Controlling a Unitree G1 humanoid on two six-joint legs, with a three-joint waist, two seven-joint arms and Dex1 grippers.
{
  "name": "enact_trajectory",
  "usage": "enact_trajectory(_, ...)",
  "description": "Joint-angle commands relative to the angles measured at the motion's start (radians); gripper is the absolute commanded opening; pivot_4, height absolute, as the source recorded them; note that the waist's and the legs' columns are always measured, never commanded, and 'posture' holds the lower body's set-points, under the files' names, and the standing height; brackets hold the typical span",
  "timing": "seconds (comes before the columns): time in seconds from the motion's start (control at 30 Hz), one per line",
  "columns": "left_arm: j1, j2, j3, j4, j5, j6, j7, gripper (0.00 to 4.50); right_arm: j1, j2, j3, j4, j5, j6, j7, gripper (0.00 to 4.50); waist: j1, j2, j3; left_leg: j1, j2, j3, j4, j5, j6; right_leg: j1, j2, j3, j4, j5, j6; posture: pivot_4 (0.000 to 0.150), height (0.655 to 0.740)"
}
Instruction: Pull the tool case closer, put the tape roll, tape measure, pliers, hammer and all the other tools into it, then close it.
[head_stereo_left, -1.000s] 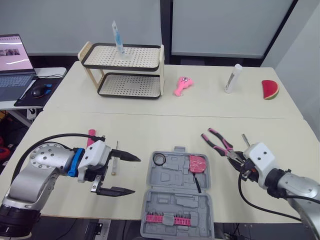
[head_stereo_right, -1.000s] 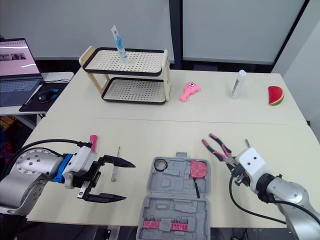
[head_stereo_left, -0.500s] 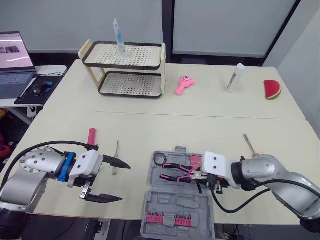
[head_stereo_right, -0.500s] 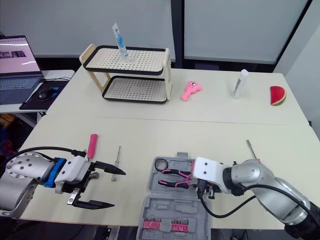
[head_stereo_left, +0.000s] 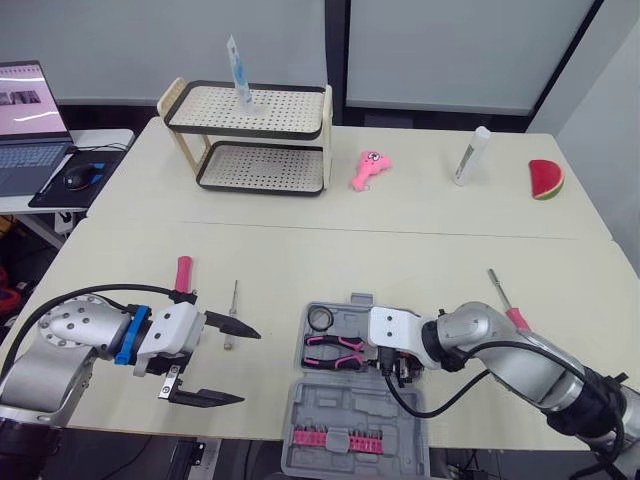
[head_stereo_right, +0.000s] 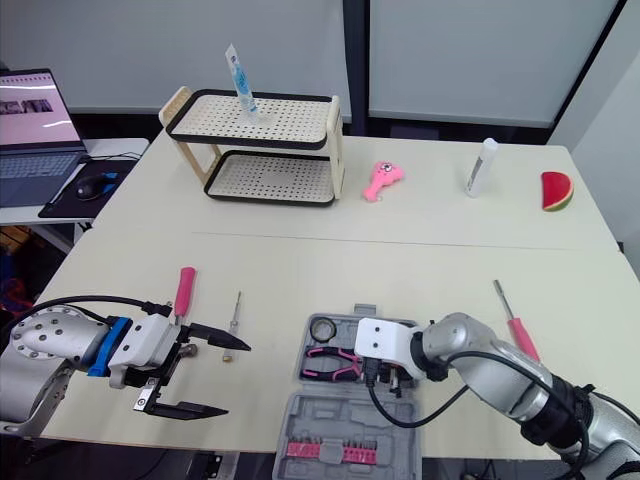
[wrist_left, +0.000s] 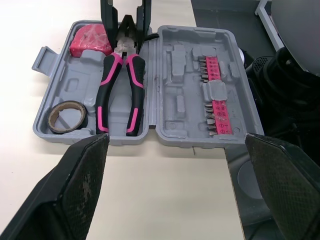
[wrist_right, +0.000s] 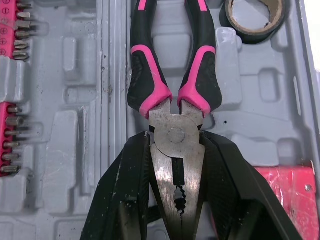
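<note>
The grey tool case (head_stereo_left: 345, 405) lies open at the table's front edge. In it are a tape roll (head_stereo_left: 320, 318), a red tape measure (wrist_left: 90, 41) and a row of pink bits (head_stereo_left: 345, 438). My right gripper (head_stereo_left: 374, 353) is shut on the head of the pink-and-black pliers (head_stereo_left: 333, 349), which lie in the case's tray (wrist_right: 172, 75). My left gripper (head_stereo_left: 249, 366) hangs open left of the case, holding nothing. The pink-handled hammer (head_stereo_left: 183, 272) and a thin screwdriver (head_stereo_left: 231, 315) lie just beyond it. A pink screwdriver (head_stereo_left: 505, 300) lies right of the case.
A two-tier rack (head_stereo_left: 250, 140) with a tube (head_stereo_left: 237, 75) on top stands at the back left. A pink toy (head_stereo_left: 366, 170), a white bottle (head_stereo_left: 467, 157) and a watermelon slice (head_stereo_left: 544, 179) lie along the back. A laptop (head_stereo_left: 25, 105) sits on a side table.
My right gripper brought the pliers from the table right of the case leftward into the case tray. The left gripper drew back slightly from the case, still open.
</note>
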Motion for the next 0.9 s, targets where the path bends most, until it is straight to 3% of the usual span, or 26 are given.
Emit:
enact_trajectory(0.03,0.005,0.006,0.012,-0.015,0.001,-0.016,0.005,4.5,-0.01,0.012,0.007,-0.002,-0.011,-0.026,0.017,1.24,0.0,0.0,0.0,0.0,0.0,0.0,0.0,0.0,0.0,0.0,0.0,0.0,0.0,0.0,0.0,0.15,0.735)
enact_trajectory(0.2,0.0,0.0,0.006,-0.015,0.005,-0.023,0.013,4.5,0.001,0.04,-0.011,0.001,0.002,0.006,0.024,1.24,0.0,0.0,0.0,0.0,0.0,0.0,0.0,0.0,0.0,0.0,0.0,0.0,0.001,0.0,0.0,0.15,0.735)
enact_trajectory(0.27,-0.004,-0.003,0.002,-0.015,0.007,-0.023,0.016,4.5,0.003,0.037,-0.013,0.001,0.0,0.007,0.029,2.15,-0.001,0.0,0.0,0.0,0.0,-0.001,0.001,0.0,0.0,0.0,0.0,-0.001,0.002,0.0,0.0,0.15,0.735)
enact_trajectory(0.43,-0.016,-0.01,-0.007,-0.015,0.01,-0.018,0.032,4.5,-0.021,0.038,-0.092,-0.034,0.035,-0.012,0.05,2.91,0.0,0.0,0.0,0.0,0.0,-0.001,0.001,0.0,0.0,0.0,0.0,-0.001,0.002,0.0,0.0,0.15,0.735)
enact_trajectory(0.53,-0.015,-0.014,-0.006,-0.014,0.012,-0.019,0.039,4.5,-0.032,0.064,-0.12,-0.042,0.056,-0.042,0.057,2.91,0.0,0.0,0.0,0.0,0.0,-0.001,0.001,0.0,0.0,0.0,0.0,-0.001,0.002,0.0,0.0,0.15,0.735)
enact_trajectory(0.9,-0.003,-0.02,-0.004,0.001,0.02,-0.038,0.044,4.5,0.012,0.139,-0.036,0.055,-0.009,-0.148,0.028,0.64,-0.001,0.0,0.0,0.001,0.0,-0.001,0.001,0.0,0.0,0.0,0.0,-0.001,0.005,0.0,-0.001,0.15,0.735)
